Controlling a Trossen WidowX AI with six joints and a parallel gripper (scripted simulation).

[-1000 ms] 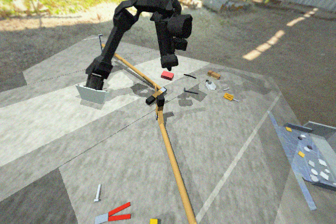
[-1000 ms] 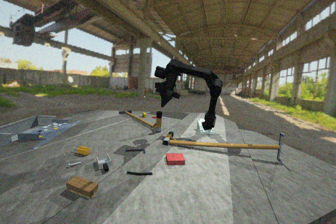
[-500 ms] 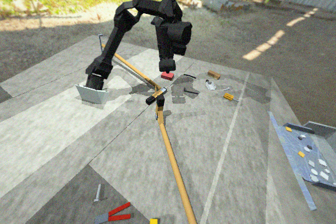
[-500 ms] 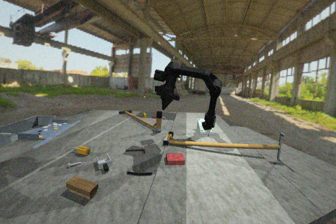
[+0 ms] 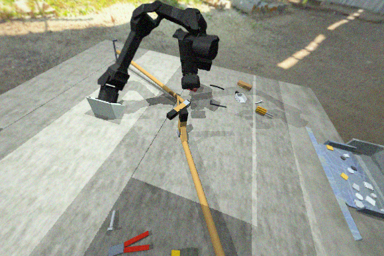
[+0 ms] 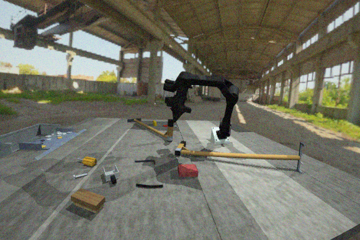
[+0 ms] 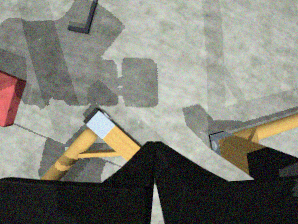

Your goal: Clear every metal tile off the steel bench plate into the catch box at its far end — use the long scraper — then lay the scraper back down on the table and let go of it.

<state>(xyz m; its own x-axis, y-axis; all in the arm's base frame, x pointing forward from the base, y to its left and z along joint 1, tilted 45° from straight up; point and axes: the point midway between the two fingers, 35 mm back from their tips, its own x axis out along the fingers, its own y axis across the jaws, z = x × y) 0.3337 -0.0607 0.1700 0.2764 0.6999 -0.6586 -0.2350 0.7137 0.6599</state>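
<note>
My gripper (image 5: 191, 88) (image 6: 175, 121) (image 7: 153, 148) is shut and empty, above the table near the inner ends of two long wooden-handled tools. One tool (image 5: 149, 75) (image 6: 236, 155) has a tall thin dark piece at its outer end. The other tool (image 5: 196, 174) (image 6: 150, 128) (image 7: 282, 122) has a dark upright grip at its inner end and a dark head at its outer end. I cannot tell for sure which is the scraper. Several pale, dark and yellow tiles (image 5: 355, 186) lie on the blue steel plate (image 5: 334, 179) (image 6: 59, 143), in front of the grey catch box (image 5: 377, 159) (image 6: 18, 131).
A red block (image 6: 187, 170) (image 7: 7, 100) lies near the gripper. A hex key (image 5: 218, 104) (image 6: 144, 161), black bar (image 6: 149, 185), bracket (image 5: 240, 97), yellow-handled tool (image 5: 261, 110) and wood block (image 5: 244, 85) (image 6: 88, 200) lie beyond. Red-handled pliers (image 5: 136, 249) and a bolt (image 5: 112, 220) lie opposite.
</note>
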